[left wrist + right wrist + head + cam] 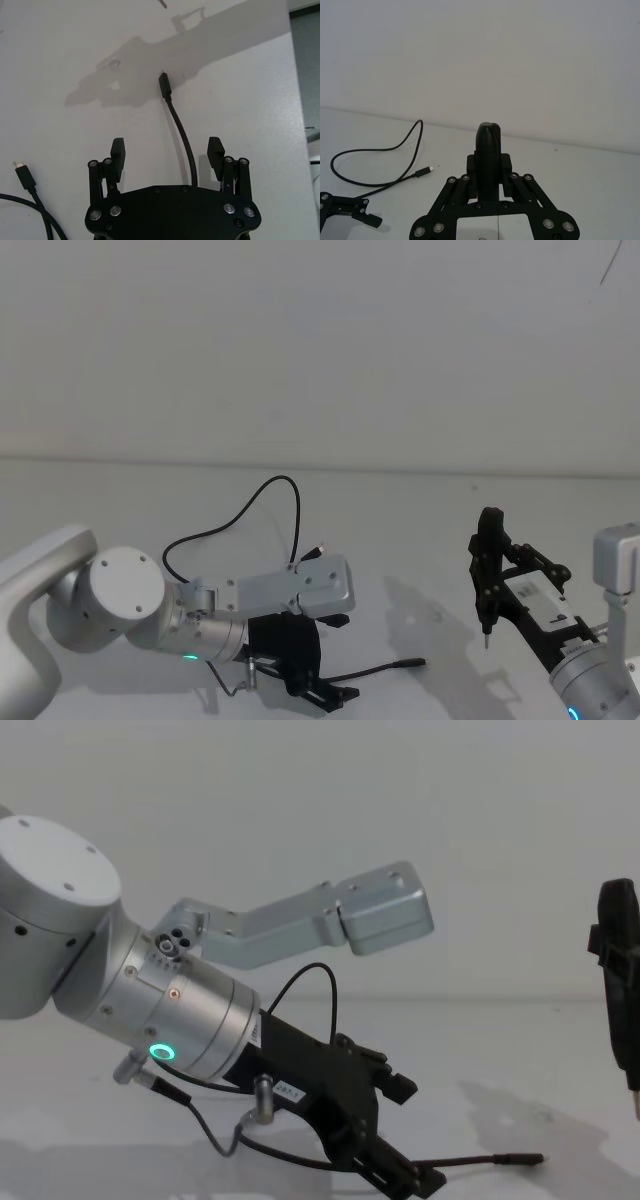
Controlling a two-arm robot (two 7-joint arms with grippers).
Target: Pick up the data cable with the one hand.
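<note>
Left wrist view: left gripper (166,146) stands open astride the data cable (177,120), so closing should come next; right gripper (489,175) aside, clamping a black tool (488,140).

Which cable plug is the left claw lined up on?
The all-black plug ahead of the open left claw; the data cable leading to it passes through the claw. The silver-tipped plug lies off to one side.
</note>
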